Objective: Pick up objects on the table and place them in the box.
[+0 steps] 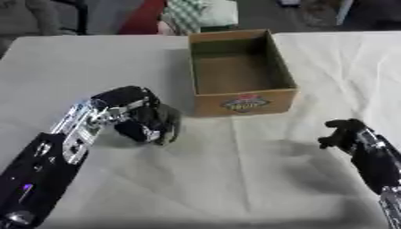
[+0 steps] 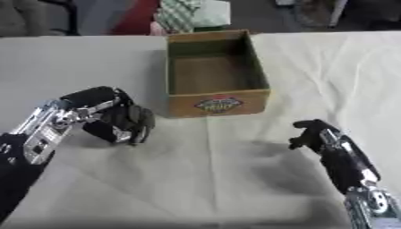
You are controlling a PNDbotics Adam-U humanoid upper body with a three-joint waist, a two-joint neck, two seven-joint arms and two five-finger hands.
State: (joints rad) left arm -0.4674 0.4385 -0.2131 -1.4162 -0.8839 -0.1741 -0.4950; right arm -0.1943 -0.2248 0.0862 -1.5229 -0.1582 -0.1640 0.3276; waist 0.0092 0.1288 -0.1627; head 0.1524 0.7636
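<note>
While the left robot hand (image 1: 150, 120) hangs curled over the desk (image 1: 235, 179) beside the empty box (image 1: 241, 71), whether it holds an object I cannot tell, so lifting could carry nothing boxward.

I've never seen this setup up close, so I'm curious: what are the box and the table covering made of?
The box looks like plain brown cardboard: matte, thin flat walls, open top, a printed label on its front. The table covering looks like whitish cloth, matte, with soft creases and fold lines running across it. It could be a thin sheet of another kind; the look alone doesn't settle it.
</note>
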